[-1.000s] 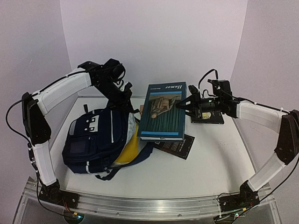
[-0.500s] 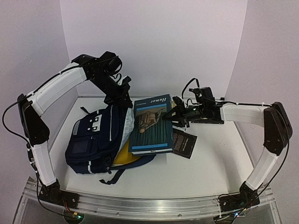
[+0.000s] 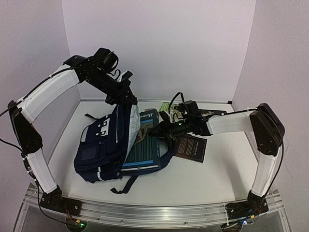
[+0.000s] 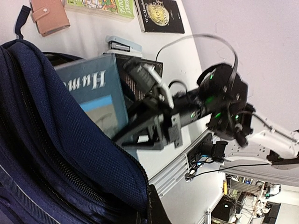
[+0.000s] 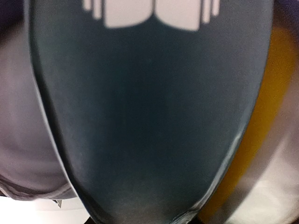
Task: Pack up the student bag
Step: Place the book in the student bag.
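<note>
Two arms meet at the student bag, which lies on its side on the left half of the table, its striped front facing me and its mouth turned toward the right arm. I see the left gripper pinched fully closed on the upper rim of the bag's opening, holding that navy fabric up off the table so the mouth gapes.

The right gripper has its fingers partly closed, clamped across the right edge of a teal book. The book lies tilted, its left side already inside the opening under the lifted flap and its titled end pointing toward the far wall. From the right wrist view I get little more than the book's dark cover filling the frame, with something yellow blurred beside it; I cannot tell what that is.

Just beside the bag, under the right forearm, a black booklet lies flat. The left wrist view also shows a pink wallet, a black book and a grey-blue stapler farther back on the table.
</note>
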Robot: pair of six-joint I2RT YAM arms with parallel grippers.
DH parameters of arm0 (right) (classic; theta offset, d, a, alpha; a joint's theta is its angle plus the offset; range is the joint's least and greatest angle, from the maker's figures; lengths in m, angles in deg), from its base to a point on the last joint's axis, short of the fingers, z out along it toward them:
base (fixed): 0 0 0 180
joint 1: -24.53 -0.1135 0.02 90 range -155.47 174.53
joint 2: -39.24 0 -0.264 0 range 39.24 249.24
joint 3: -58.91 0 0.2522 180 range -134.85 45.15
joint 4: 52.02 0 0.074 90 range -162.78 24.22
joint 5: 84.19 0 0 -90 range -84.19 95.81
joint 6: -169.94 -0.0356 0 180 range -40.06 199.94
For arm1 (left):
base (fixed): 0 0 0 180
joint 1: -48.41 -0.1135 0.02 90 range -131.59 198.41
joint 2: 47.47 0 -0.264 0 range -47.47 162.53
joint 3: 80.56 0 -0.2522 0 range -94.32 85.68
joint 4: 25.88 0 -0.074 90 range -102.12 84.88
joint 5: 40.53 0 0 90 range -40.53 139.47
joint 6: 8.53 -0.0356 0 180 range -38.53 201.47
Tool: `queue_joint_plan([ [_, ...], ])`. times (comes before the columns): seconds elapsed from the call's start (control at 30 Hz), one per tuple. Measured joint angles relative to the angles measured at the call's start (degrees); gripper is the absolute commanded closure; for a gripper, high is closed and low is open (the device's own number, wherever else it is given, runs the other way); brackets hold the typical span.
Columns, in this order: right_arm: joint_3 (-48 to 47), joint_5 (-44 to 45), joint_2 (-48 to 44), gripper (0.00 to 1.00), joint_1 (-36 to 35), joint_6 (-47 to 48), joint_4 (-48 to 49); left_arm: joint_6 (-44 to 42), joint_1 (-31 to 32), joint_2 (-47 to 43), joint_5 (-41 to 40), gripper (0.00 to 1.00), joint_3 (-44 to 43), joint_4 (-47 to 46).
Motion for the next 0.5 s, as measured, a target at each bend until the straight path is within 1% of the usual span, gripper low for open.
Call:
queue_joint_plan([
  [0.1, 0.0, 0.0, 0.9, 1.00, -1.2, -0.8, 2.0, 0.2, -1.5, 0.0, 1.6, 1.00, 0.0, -1.0],
  [0.23, -1.1, -0.7, 4.3, 1.00, -0.9, -3.0, 4.8, 0.3, -2.6, 0.0, 4.5, 1.00, 0.0, -1.7],
  [0.43, -6.9, -2.2, 13.2, 1.00, -1.3, -11.6, 12.8, 1.3, -3.2, 0.1, 10.0, 1.00, 0.8, -2.9],
  [0.5, -7.8, -2.1, 14.8, 1.00, -1.5, -14.9, 15.5, 1.3, -3.3, 0.1, 11.7, 1.00, 0.7, -2.9],
])
